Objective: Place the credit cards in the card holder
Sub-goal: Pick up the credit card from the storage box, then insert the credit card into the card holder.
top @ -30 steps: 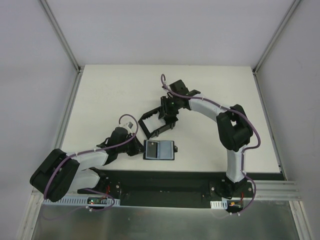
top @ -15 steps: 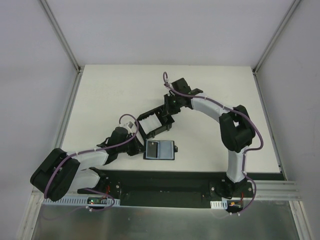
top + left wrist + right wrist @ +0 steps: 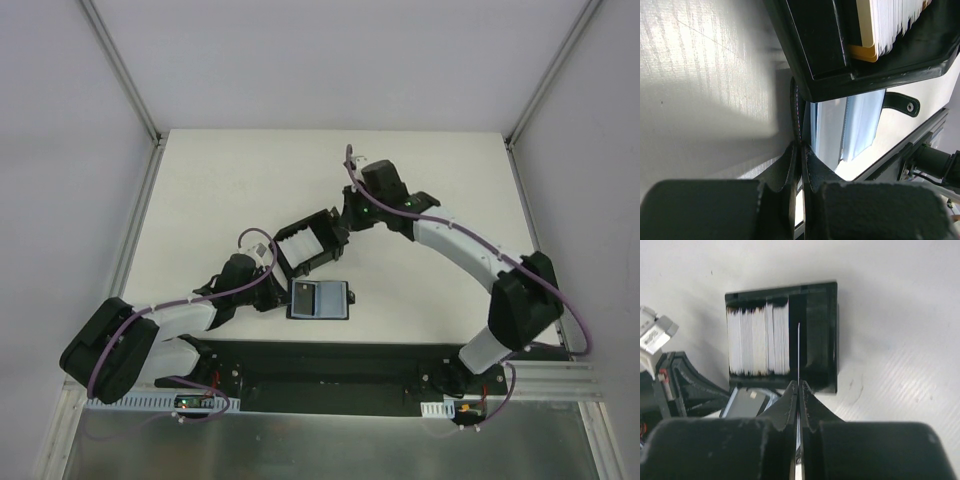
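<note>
At the near left of the white table (image 3: 220,190), we see the left arm lying low and reaching toward the middle. Its left gripper (image 3: 800,150) is clenched on the left edge of the card holder (image 3: 318,299). In the left wrist view, the two dark fingers pinch the black stitched edge between them.

The card holder lies opened flat on the table, close to the near edge and about midway across, with its bluish-grey inside facing up. Its small clasp tab (image 3: 902,103) sticks out from the right side.

Just beyond the card holder sits a black walled tray (image 3: 817,330), turned at an angle to the table's edges. We cannot tell whether the tray and the card holder touch. A stack of credit cards (image 3: 757,340) stands on edge in the left part of the tray, packed close together and pale, with a few yellowish edges. The right part of the tray shows only its black floor.

Over that bare part, just right of the stack, hangs the right gripper (image 3: 798,385). Its fingers are closed tight on a single credit card (image 3: 798,350) — from the right wrist camera we see the card edge-on, as one thin white line running away from the fingertips. We cannot tell whether the card's far edge touches the tray.

The right arm rises from the near right corner and arches across to the tray, its purple cable looping alongside. Farther back, the table runs to the pale walls.
</note>
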Available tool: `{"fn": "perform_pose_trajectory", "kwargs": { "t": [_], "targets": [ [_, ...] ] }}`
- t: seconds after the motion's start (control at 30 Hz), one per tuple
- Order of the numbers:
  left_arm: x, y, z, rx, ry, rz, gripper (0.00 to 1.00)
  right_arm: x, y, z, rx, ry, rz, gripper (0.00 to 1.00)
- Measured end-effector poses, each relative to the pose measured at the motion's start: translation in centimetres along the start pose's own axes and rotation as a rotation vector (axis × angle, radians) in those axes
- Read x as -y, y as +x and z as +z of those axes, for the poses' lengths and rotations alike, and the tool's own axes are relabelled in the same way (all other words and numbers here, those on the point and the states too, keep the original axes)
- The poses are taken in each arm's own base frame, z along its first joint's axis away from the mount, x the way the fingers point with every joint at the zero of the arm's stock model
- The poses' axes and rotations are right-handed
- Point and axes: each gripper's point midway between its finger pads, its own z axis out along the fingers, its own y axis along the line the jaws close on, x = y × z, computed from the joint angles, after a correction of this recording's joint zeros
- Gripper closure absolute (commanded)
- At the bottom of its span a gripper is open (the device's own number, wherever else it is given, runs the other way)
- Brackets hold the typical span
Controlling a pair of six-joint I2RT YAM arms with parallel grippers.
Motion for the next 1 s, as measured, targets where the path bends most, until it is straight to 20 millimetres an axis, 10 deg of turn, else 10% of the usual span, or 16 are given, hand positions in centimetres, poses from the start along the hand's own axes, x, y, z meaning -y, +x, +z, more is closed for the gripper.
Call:
{"fn": "perform_pose_trajectory", "kwargs": {
  "t": [0.23,0.5,1.0],
  "targets": [
    [0.0,0.0,0.0,-0.001,0.0,0.003,1.0,-0.8,6.4,-4.9,0.054,0.006,0.095,1.0],
    [-0.2,0.3,-0.3,0.006,0.009,0.001,1.0,-2.0,14.7,-3.2,-0.008,0.069,0.211,1.0],
    [-0.5,0.8,-0.8,0.014,0.019,-0.019,1.0,-2.0,16.9,-0.7,0.024,0.175,0.25,1.0]
  ]
}}
